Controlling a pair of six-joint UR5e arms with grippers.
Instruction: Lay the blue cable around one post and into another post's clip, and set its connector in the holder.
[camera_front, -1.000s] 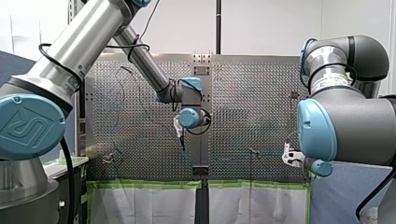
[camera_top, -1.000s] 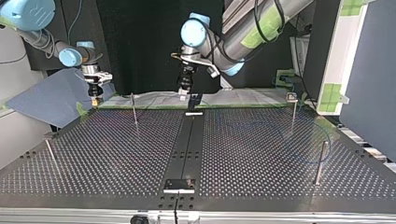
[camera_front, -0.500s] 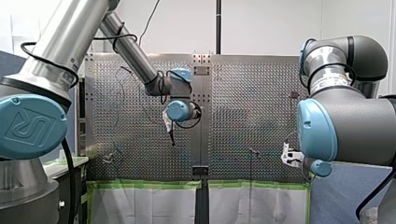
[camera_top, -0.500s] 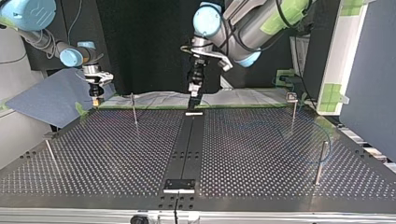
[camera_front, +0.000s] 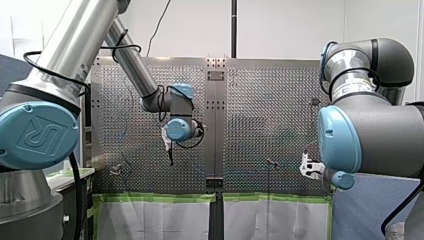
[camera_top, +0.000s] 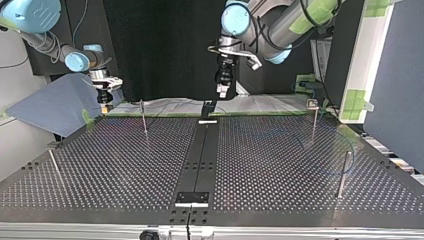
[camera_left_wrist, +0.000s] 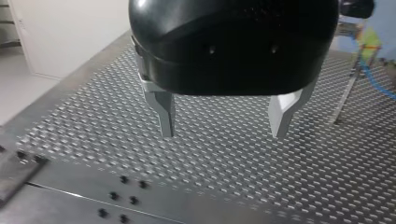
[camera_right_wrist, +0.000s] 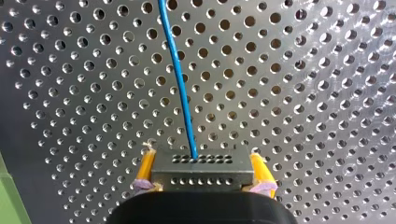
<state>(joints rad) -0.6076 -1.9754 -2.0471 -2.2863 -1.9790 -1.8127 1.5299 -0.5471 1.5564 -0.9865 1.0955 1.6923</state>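
My right gripper (camera_top: 103, 101) hangs at about ten o'clock in the top view, over the far corner of the table (camera_top: 120, 170). In its wrist view the yellow pads (camera_right_wrist: 146, 168) pinch the black connector (camera_right_wrist: 201, 173) from both sides. The blue cable (camera_right_wrist: 180, 79) runs straight away from it over the holes.

My left gripper (camera_left_wrist: 226, 122) hangs at twelve o'clock in the top view, above the far end of the dark middle strip (camera_top: 200, 155). Its two fingers are spread apart and nothing is between them.

At about four o'clock a faint loop of the cable curls near a thin post (camera_top: 343, 174). I cannot tell if it touches.

Here is what I think could go wrong. The cable is long and loose. If the connector is carried off fast, the cable could pull tight and catch on a post or slip away from it. A hard tug could also twist the connector in the pads. If both arms go to the middle, they could bump.

The right gripper is close to the table's edge and a blue sheet (camera_top: 55, 105), so there is little room there. The middle of the table is wide open. The posts I can see stand out toward the sides.
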